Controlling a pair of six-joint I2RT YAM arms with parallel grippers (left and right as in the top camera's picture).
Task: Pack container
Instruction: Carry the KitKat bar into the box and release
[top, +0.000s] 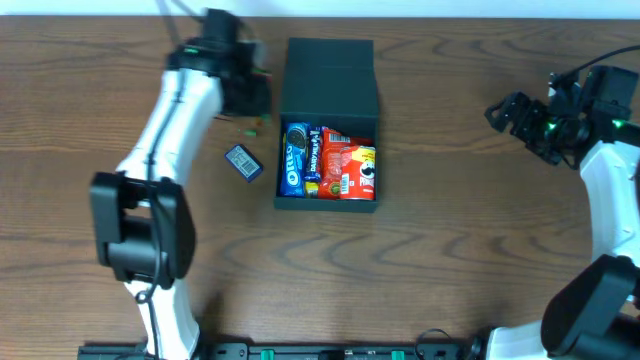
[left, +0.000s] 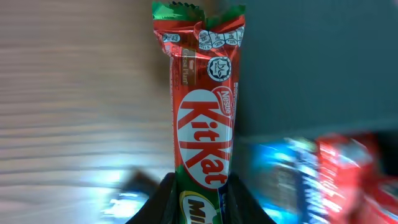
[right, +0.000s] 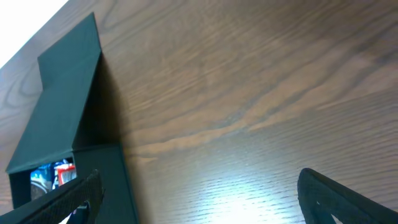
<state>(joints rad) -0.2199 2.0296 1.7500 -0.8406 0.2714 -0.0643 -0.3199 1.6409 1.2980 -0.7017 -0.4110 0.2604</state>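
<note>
The counter (top: 450, 220) is brown wood with long wavy lines in it. One dark, dull square box, the container (top: 328, 120), sits on it near the middle and toward the back, and its flat lid (top: 330, 62) is folded open behind it. Shiny snack packets lie side by side in the box: one blue Oreo packet (top: 294, 160), one more blue packet (top: 312, 158) just beside it, and red wrapping (top: 350, 168) that may be one packet or two, I cannot tell. One small blue packet (top: 243, 161) lies alone on the wood, left of the box. The left gripper (left: 202, 199) is up by the box's back left corner, and its two dark fingers (left: 160, 202) are squeezed on the bottom end of one long, thin KitKat bar (left: 205, 124), red and glossy with a zigzag green edge at the top. The right gripper (top: 510, 118) is well apart from the box on the right side, its two fingers spread wide with only bare wood between them.
</note>
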